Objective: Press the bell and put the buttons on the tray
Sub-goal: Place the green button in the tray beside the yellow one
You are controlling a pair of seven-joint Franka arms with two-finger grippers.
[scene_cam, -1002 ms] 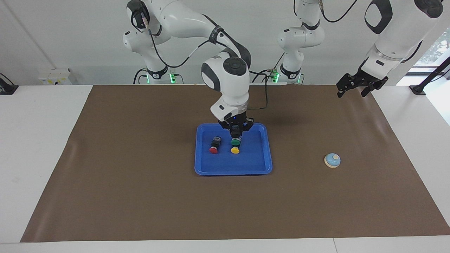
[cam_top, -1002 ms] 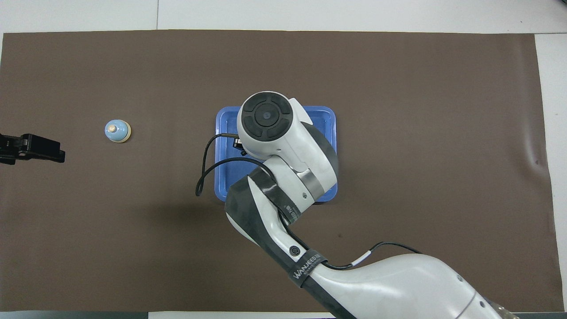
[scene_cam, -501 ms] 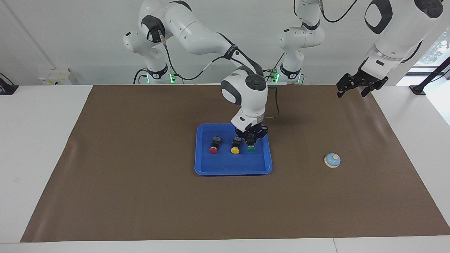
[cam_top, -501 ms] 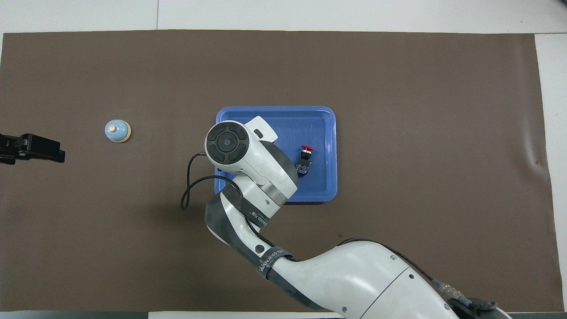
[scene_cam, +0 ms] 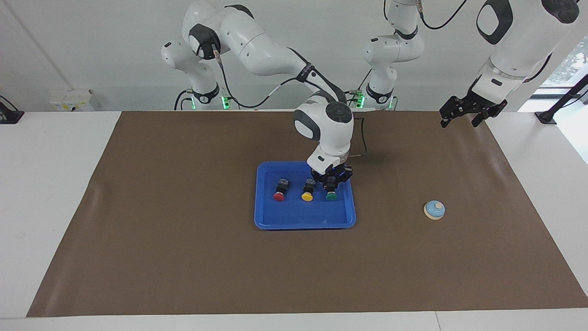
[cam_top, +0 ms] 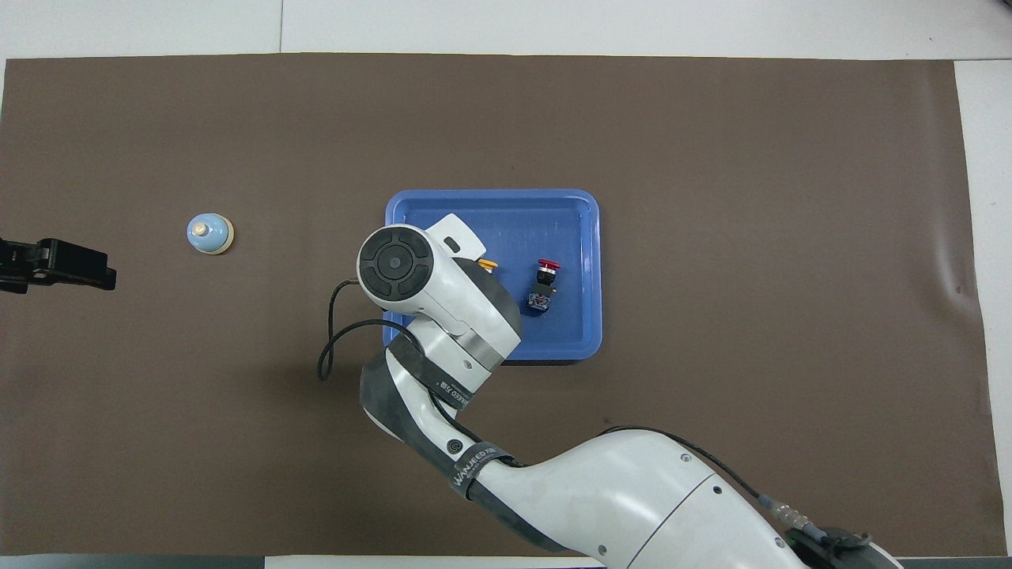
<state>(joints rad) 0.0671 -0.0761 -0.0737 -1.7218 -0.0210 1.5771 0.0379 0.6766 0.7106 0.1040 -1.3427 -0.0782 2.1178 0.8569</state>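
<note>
My right claw [scene_cam: 331, 184] has carried the green button [scene_cam: 331, 196] sideways across the tray [scene_cam: 304, 219] and set it down beside the yellow button [scene_cam: 307, 196], with the red button [scene_cam: 278, 196] next along. Fingers are around its black body; can't tell if they're loosening. All three look placed. Bell [scene_cam: 434, 209] sits toward my left arm's end of the worktop. Left claw [scene_cam: 465, 111] waits, wide, off the mat.
</note>
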